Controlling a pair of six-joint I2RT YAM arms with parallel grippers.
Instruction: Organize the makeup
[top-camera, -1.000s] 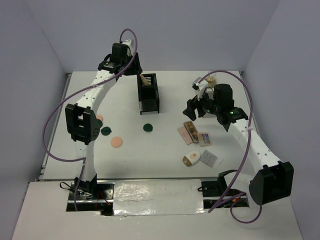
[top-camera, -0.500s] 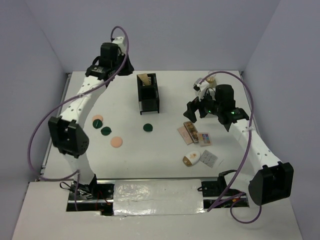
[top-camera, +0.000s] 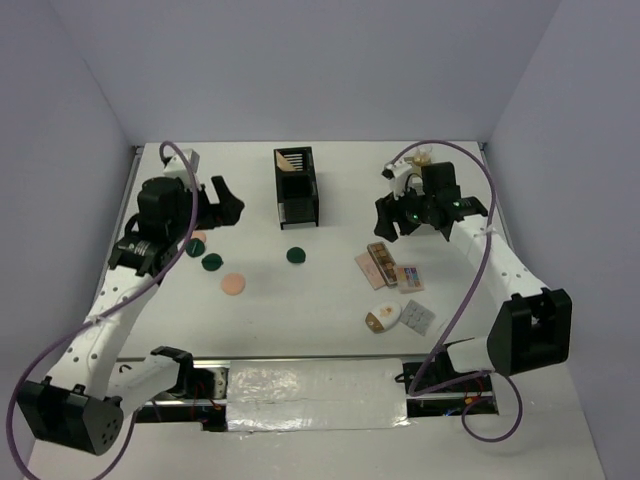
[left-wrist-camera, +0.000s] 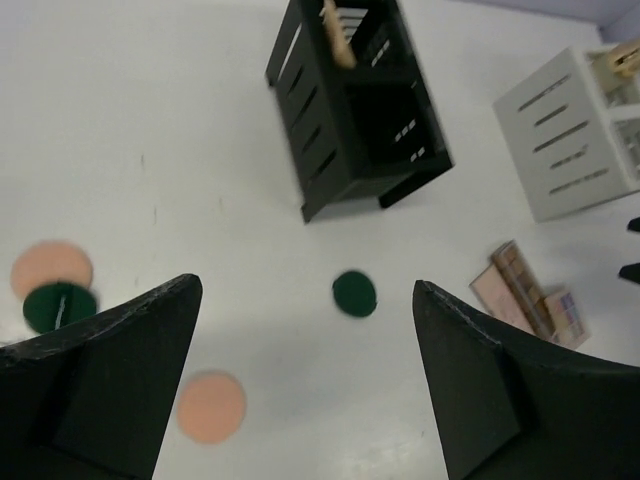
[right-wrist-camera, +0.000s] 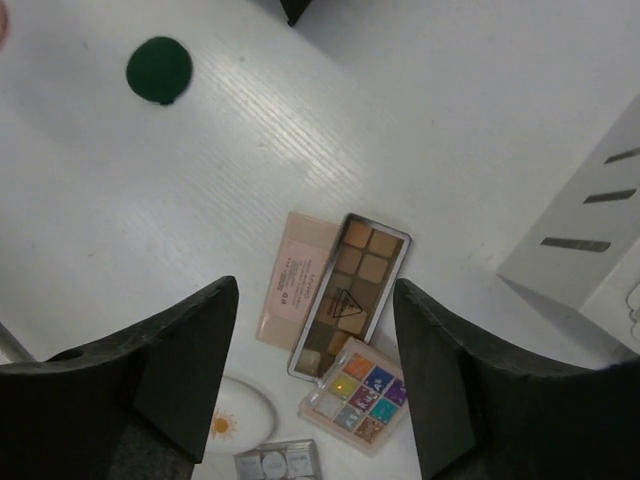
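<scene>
The brown palette (right-wrist-camera: 350, 290) lies flat on the desk (top-camera: 300, 310), right of centre. Its long edge touches a pink flat case (right-wrist-camera: 295, 290) and its near end touches the colourful palette (right-wrist-camera: 362, 392). The oval compact (right-wrist-camera: 240, 415) sits just nearer. My right tool (right-wrist-camera: 315, 290) hangs over that cluster with both fingers spread wide and nothing held. I judge the main risk to be here: these pieces are thin and pressed together. A finger coming down may land on a neighbour, skid off a lid, or shove the whole group instead of lifting one piece. The white box (right-wrist-camera: 590, 240) stands close by on the far side, and a careless swing could knock it.

On the left, one green compact (left-wrist-camera: 354, 293) lies alone, nearer than the black organizer (left-wrist-camera: 355, 105), with a peach puff (left-wrist-camera: 211, 406) nearer again. A second green disc (left-wrist-camera: 58, 305) touches or overlaps another puff (left-wrist-camera: 50, 268); I cannot tell which. My left tool (left-wrist-camera: 305, 290) is also spread open and empty above them. Low round discs give little to pinch, so I may scrape the desk, flick one away, or lift that pair together.
</scene>
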